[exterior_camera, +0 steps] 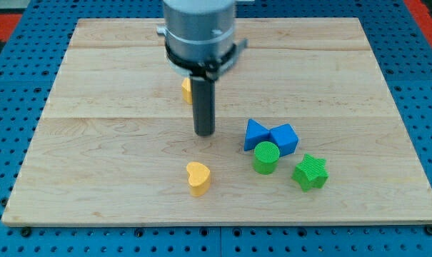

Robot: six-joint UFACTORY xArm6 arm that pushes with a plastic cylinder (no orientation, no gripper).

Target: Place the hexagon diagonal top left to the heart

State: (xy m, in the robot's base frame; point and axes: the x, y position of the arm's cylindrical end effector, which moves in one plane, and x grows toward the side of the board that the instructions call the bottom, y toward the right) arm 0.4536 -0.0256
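No pincer on your rig; tip [204, 133] sits beside the half-hidden yellow hexagon block [186, 89], already up-left of the yellow heart block [198, 178], though far off.

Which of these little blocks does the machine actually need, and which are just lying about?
Needed: yellow hexagon block, half hidden behind the rod; yellow heart block; my tip, between them.

Lying about: two blue blocks, green cylinder block, green star block, on the wooden board.
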